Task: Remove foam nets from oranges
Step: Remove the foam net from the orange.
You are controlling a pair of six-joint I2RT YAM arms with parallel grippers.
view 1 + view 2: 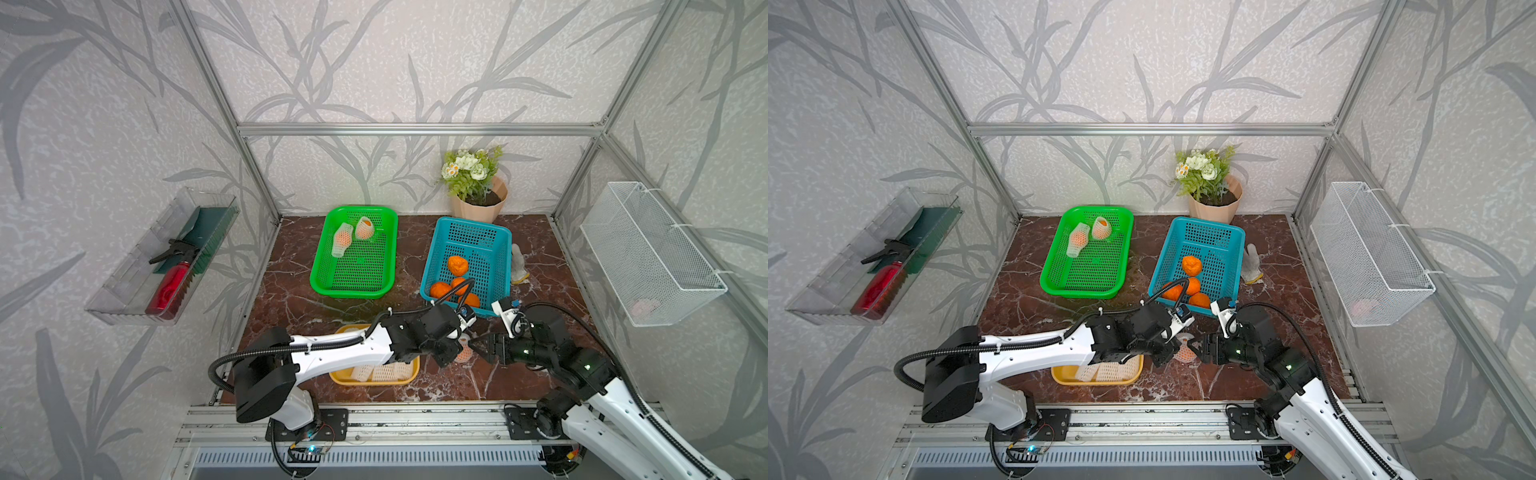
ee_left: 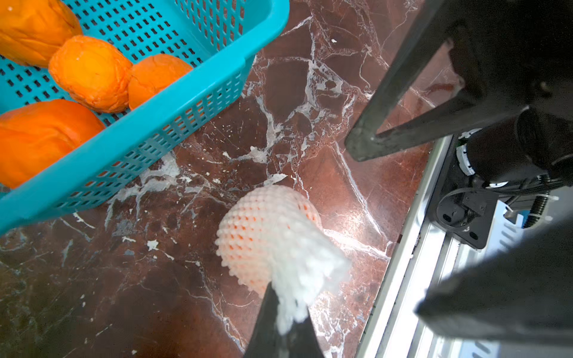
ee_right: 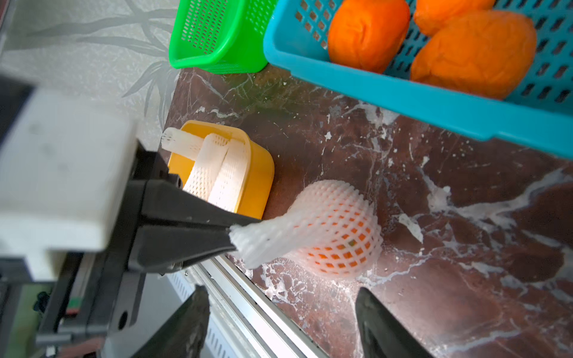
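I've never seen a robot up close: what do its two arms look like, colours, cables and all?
The left arm and right arm share white shells and black joint housings. A black ribbed cable loops along each. Small green lights glow on the right one. The jaws are dark, tapered wedges.

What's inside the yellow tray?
Three empty foam nets show in the yellow tray, one poking over the rim. The left arm covers its far half in both top views; more could be hidden.
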